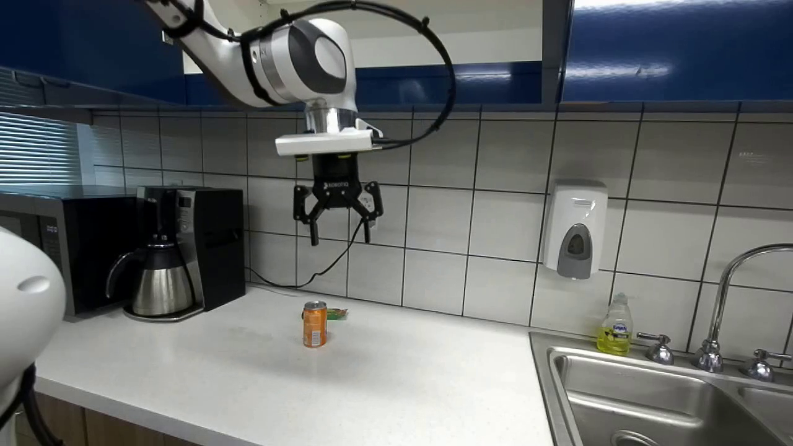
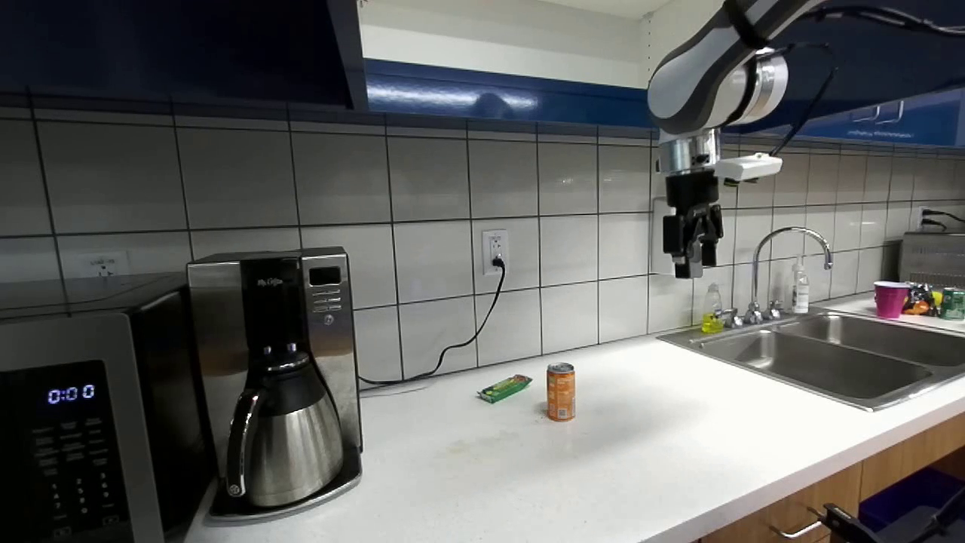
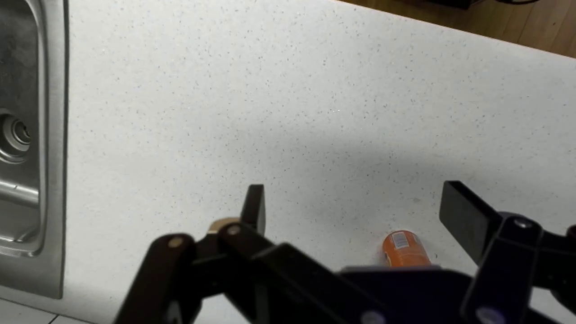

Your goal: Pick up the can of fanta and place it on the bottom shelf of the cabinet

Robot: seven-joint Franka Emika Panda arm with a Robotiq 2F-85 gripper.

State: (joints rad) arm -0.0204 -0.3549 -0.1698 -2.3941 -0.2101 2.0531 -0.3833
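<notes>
The orange can of fanta (image 1: 315, 325) stands upright on the white counter in both exterior views (image 2: 561, 392). In the wrist view the can (image 3: 405, 249) shows low between the fingers, its lower part of the picture hidden by the gripper body. My gripper (image 1: 341, 240) is open and empty, pointing down well above the counter; it also shows in an exterior view (image 2: 693, 270) and the wrist view (image 3: 353, 198). The wall cabinet's white interior (image 1: 446, 46) is open above, also seen in an exterior view (image 2: 497, 41). The bottom shelf's top surface is hidden behind the blue lower edge (image 2: 497, 94).
A flat green packet (image 2: 505, 388) lies beside the can. A coffee maker with a steel pot (image 2: 298, 445) and a microwave (image 2: 83, 422) stand at one end. A sink (image 1: 632, 390), dish soap (image 1: 615, 328) and a wall dispenser (image 1: 576, 229) are at the other.
</notes>
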